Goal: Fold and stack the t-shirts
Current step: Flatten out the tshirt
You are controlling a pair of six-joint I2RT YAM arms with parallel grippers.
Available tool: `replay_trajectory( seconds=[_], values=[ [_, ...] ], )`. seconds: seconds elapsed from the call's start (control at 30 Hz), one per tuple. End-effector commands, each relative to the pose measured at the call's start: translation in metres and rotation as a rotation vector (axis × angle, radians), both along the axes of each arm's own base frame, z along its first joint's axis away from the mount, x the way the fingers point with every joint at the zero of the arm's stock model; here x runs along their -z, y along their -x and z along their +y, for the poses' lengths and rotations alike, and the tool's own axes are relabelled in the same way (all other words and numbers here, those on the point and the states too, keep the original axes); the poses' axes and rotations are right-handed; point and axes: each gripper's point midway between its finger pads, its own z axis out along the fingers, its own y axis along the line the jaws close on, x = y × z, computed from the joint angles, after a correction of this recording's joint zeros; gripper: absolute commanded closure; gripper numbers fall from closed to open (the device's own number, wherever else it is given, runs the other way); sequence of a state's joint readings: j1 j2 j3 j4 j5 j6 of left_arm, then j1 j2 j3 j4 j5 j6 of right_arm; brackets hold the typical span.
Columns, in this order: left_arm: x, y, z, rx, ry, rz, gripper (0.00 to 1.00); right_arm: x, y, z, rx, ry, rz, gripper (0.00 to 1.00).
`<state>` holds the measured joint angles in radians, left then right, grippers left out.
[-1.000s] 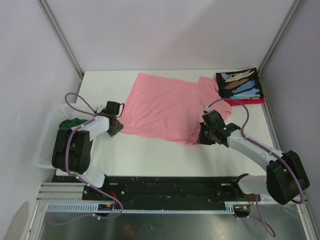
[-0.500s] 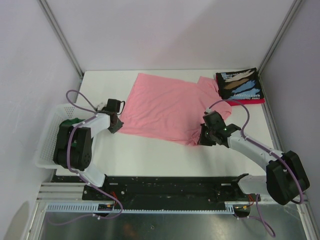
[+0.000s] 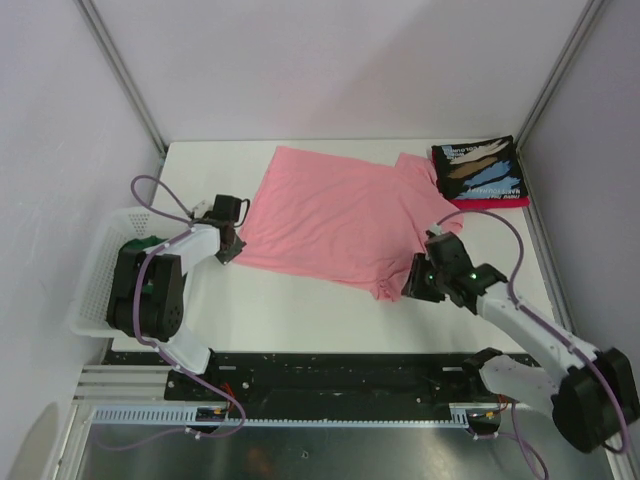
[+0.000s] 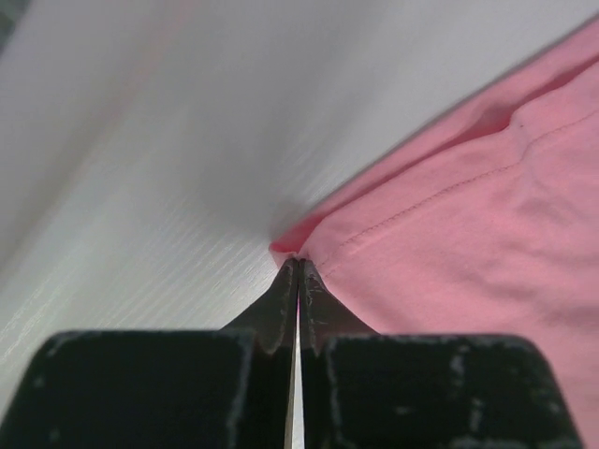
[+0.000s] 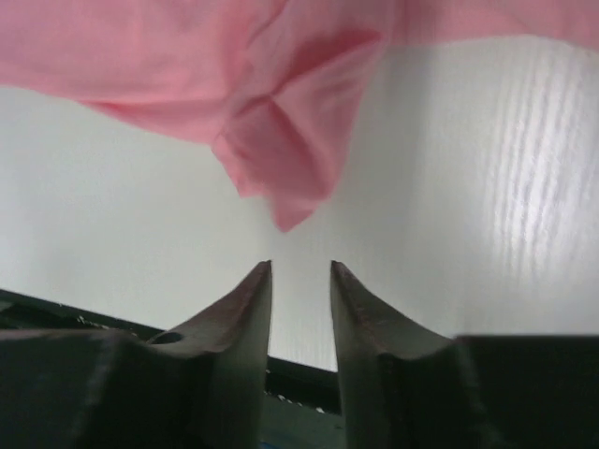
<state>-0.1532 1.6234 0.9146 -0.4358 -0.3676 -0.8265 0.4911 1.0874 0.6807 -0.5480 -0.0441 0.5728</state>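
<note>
The light pink t-shirt (image 3: 335, 215) lies spread flat across the middle of the table. My left gripper (image 3: 232, 246) is shut at its near-left hem corner (image 4: 309, 245), with the tips pinched right on the corner's edge. My right gripper (image 3: 410, 286) stands open just off the shirt's rumpled near-right corner (image 5: 281, 173), with nothing between its fingers (image 5: 253, 299). A black t-shirt with blue, tan and white streaks (image 3: 480, 168) sits folded at the back right on top of a red one (image 3: 468, 205). A dark green t-shirt (image 3: 140, 245) lies in the basket.
A white slatted basket (image 3: 92, 285) stands on the table's left end beside the left arm. Frame posts rise at both back corners. The black base rail (image 3: 340, 375) runs along the near edge.
My left gripper has shut on the pink shirt's near-left corner. My right gripper has opened, let go of the near-right corner and drawn back toward the near edge.
</note>
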Motion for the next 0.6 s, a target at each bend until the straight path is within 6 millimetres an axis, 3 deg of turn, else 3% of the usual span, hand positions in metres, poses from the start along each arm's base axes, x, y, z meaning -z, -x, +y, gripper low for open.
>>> replay_trajectory(
  seconds=[0.0, 0.1, 0.2, 0.4, 0.57],
  values=[
    [-0.021, -0.017, 0.007, 0.001, -0.058, -0.05, 1.0, -0.009, 0.03, -0.006, 0.031, -0.071, 0.028, 0.58],
    [-0.02, -0.017, 0.008, -0.001, -0.064, -0.043, 1.0, -0.021, 0.034, -0.002, 0.067, -0.132, 0.011, 0.5],
    [-0.018, -0.017, 0.009, 0.0, -0.07, -0.036, 1.0, -0.019, 0.027, -0.004, 0.114, -0.127, 0.002, 0.49],
    [-0.02, -0.022, 0.012, 0.004, -0.078, -0.036, 1.0, -0.005, 0.0, 0.011, 0.121, -0.1, -0.024, 0.57],
    [-0.027, -0.029, 0.016, 0.015, -0.094, -0.037, 1.0, 0.012, -0.01, 0.026, 0.1, -0.055, -0.034, 0.59]
  ],
)
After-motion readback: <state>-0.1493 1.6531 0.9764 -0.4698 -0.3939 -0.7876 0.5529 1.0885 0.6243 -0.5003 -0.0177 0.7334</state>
